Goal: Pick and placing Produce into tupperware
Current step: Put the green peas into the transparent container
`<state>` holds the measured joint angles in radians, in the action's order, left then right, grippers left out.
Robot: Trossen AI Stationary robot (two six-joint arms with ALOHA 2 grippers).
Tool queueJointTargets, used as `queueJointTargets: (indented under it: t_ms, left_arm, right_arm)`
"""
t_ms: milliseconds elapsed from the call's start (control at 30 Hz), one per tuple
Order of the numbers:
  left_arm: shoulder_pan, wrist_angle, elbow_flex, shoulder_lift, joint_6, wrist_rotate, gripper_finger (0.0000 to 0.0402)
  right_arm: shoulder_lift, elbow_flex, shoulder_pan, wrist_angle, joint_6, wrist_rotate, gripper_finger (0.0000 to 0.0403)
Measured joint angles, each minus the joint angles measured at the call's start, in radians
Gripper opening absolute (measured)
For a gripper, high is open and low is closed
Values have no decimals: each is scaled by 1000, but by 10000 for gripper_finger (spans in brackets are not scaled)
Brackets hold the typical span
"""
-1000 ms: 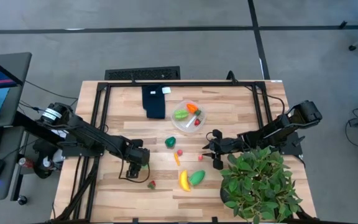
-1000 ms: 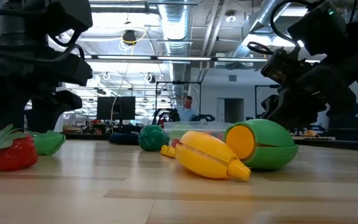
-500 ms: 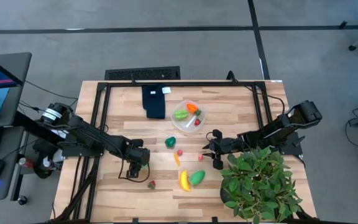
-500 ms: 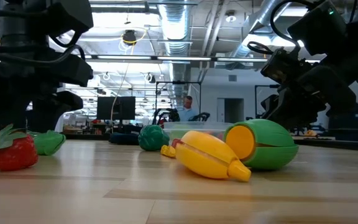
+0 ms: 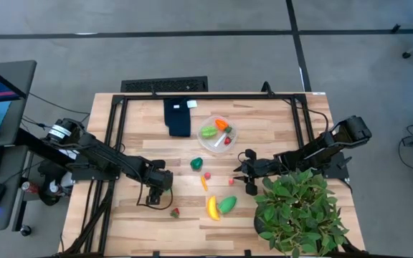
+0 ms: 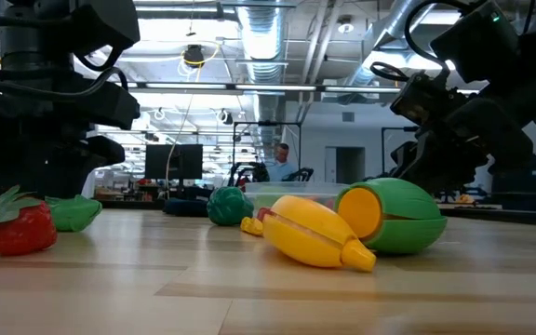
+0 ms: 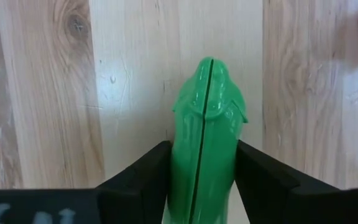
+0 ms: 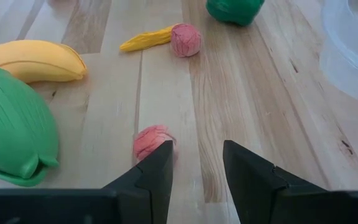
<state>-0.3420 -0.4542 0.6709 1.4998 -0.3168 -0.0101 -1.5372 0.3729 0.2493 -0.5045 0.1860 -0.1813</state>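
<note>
My left gripper (image 5: 155, 193) stands low over the table's near left part, shut on a long light-green piece (image 7: 204, 124). The piece also shows in the low view (image 6: 74, 212). My right gripper (image 8: 197, 149) is open and empty. It is low over the table, right of centre (image 5: 241, 174), with a small red piece (image 8: 151, 140) lying just ahead of one finger. The clear round tupperware (image 5: 217, 133) stands at the far centre and holds green, orange and red pieces. A banana (image 5: 211, 208), a green shell piece (image 5: 227, 204), a carrot (image 5: 204, 184) and a strawberry (image 5: 175, 212) lie loose on the table. My left gripper pinches the light-green piece by its two long sides (image 7: 182, 168) between the two fingers, at the end nearer the wrist. The fingers come from above, pointing down. The piece's pointed end sticks out past the fingertips. In the low view the piece is at table level.
A big leafy potted plant (image 5: 300, 211) stands at the near right corner, close to my right arm. A dark blue folded cloth (image 5: 178, 117) lies left of the tupperware. A dark green piece (image 5: 196, 164) and another red piece (image 5: 208, 175) lie mid-table.
</note>
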Motion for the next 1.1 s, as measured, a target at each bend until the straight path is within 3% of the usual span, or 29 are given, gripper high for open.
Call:
queueJointTargets:
  t_ms: [633,1100]
  left_arm:
    - [26,-12,75,5,46,-4,150]
    - [89,54,156,2,238,180,149]
  right_arm:
    - [0,0,0,0,0,-1,134]
    - [0,0,0,1,0,-1,134]
